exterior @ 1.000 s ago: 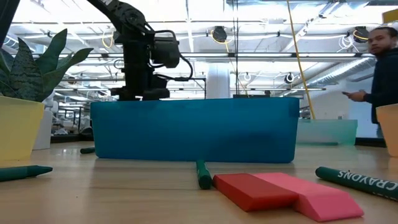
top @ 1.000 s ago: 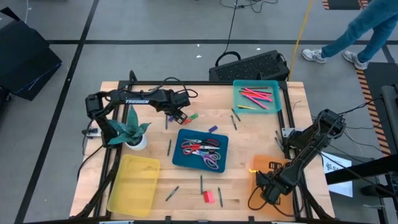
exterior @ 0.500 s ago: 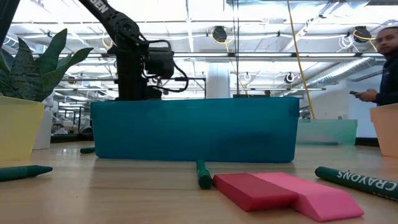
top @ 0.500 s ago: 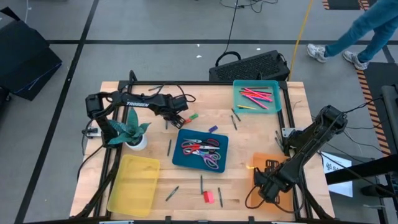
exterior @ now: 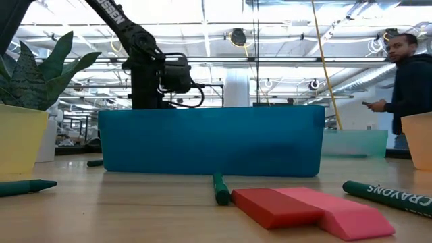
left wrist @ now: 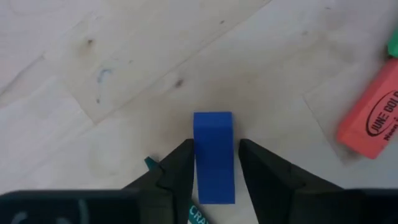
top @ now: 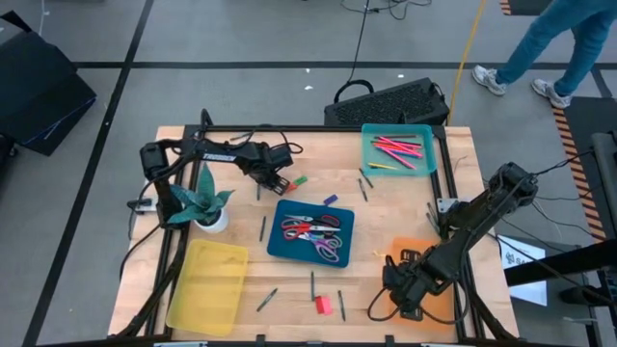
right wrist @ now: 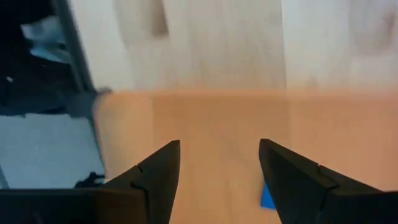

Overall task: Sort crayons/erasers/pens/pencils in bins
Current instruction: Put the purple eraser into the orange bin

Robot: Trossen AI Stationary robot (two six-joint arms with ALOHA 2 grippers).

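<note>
My left gripper (top: 274, 177) hangs over the far left of the table, closing on a blue eraser (left wrist: 213, 134). An orange-red eraser (left wrist: 370, 117) lies on the wood beside it. A red eraser (exterior: 273, 205) and a pink one (exterior: 345, 216) lie side by side near the front edge. My right gripper (top: 395, 289) is open and holds nothing, above the left rim of the orange bin (top: 431, 280). A small blue piece (right wrist: 267, 196) lies inside that bin. The dark blue bin (top: 310, 231), teal bin (top: 397, 147) and yellow bin (top: 207, 284) stand on the table. My left gripper has the blue eraser, not yet gripped, between its two fingers. The fingers point down from above and lie along the block, whose far end sticks out past them. The block is still on the wood.
A potted plant (top: 204, 206) stands just left of my left arm. Loose crayons and pencils (top: 311, 284) are scattered over the wood around the dark blue bin, which holds scissors. The teal bin holds red sticks. A person (exterior: 409, 74) stands beyond the table's right side.
My right gripper has gone toward the table's left edge, from over the orange bin's middle to its left rim. My left gripper has come down, still over the same spot of the far table.
</note>
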